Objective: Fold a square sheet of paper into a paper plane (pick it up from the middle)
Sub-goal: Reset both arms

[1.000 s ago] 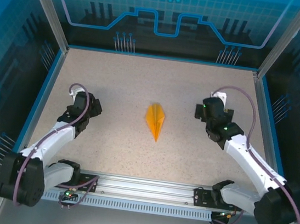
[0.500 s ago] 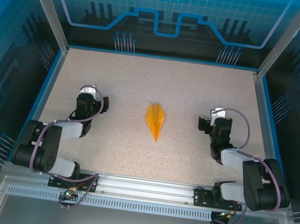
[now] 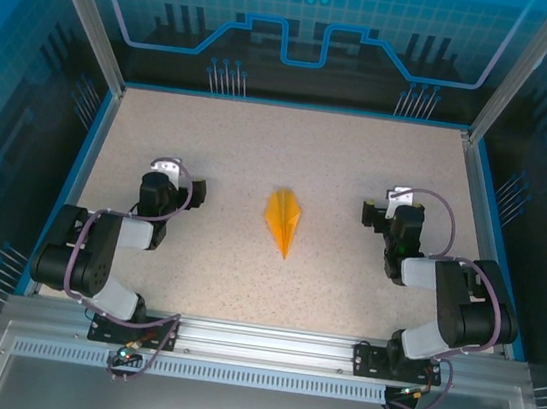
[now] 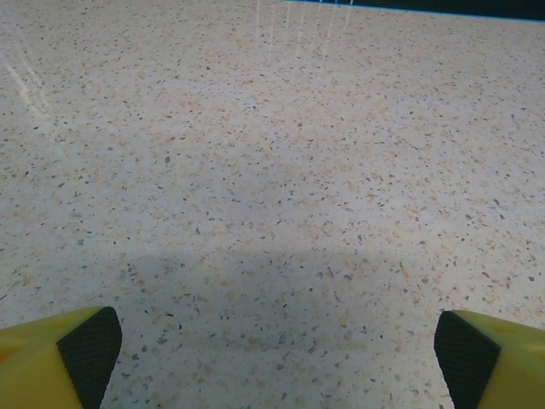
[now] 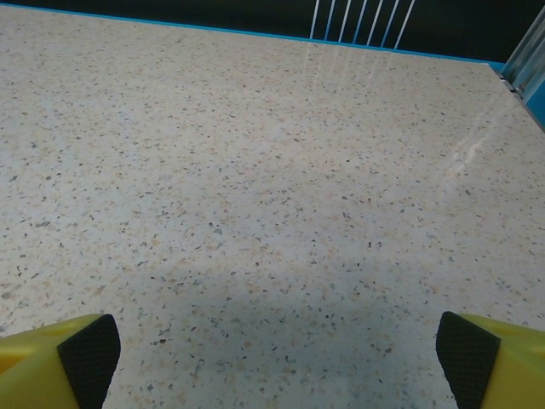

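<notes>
Orange-yellow paper plane (image 3: pixel 284 221); beige table (image 3: pixel 240 155), finely dark-speckled, seemingly blue-edged.

Both arms have folded out to the sides. The left arm (image 3: pixel 96 252), stretched from 7 o'clock a second ago, now bends tightly at 8 o'clock, and the left gripper (image 4: pixel 272 358) has shifted slightly toward centre. The right arm (image 3: pixel 462 305), earlier extended from 5 o'clock, is tucked at 4 o'clock, with the right gripper (image 5: pixel 272 358) lowered.
</notes>
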